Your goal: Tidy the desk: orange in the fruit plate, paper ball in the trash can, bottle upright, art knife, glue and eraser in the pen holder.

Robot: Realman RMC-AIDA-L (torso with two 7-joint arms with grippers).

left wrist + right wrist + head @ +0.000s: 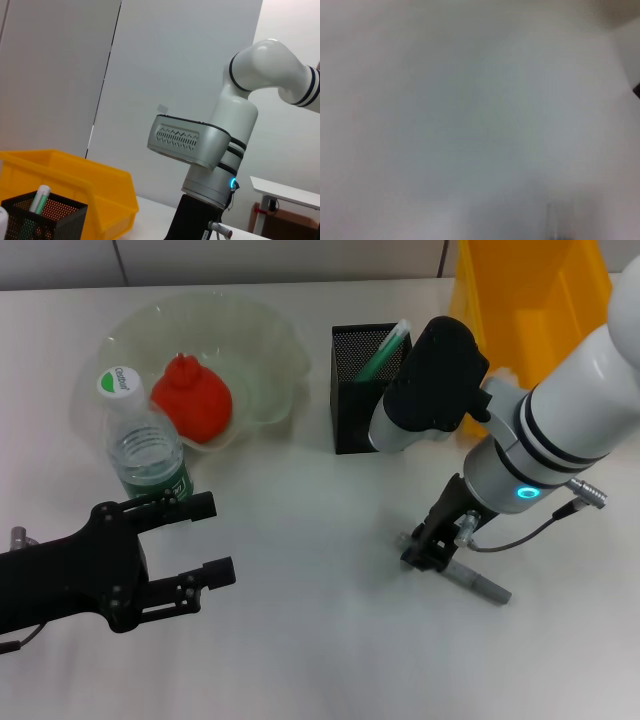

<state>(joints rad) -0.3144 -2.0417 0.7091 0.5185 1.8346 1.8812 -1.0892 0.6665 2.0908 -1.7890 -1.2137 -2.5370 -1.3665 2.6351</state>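
Grey art knife point(478, 582) is lying on the surface at near right, right gripper point(428, 550) pressing down over its end; whether its fingers are clamped, cannot tell. Best gripping mid-body, lifting level. Pen holder point(352, 400) is holding a green pen, fruit plate point(262, 330) the orange point(192, 400). Bottle point(145, 445) is standing upright. Left gripper point(190, 545) is idling near left, fingers apart.

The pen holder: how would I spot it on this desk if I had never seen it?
Start at the big yellow trash can at the far right of the desk. Just left of it stands the pen holder, with the pale green fruit plate on its other side. It is the only black mesh cup, square, with a green-and-white stick poking out.
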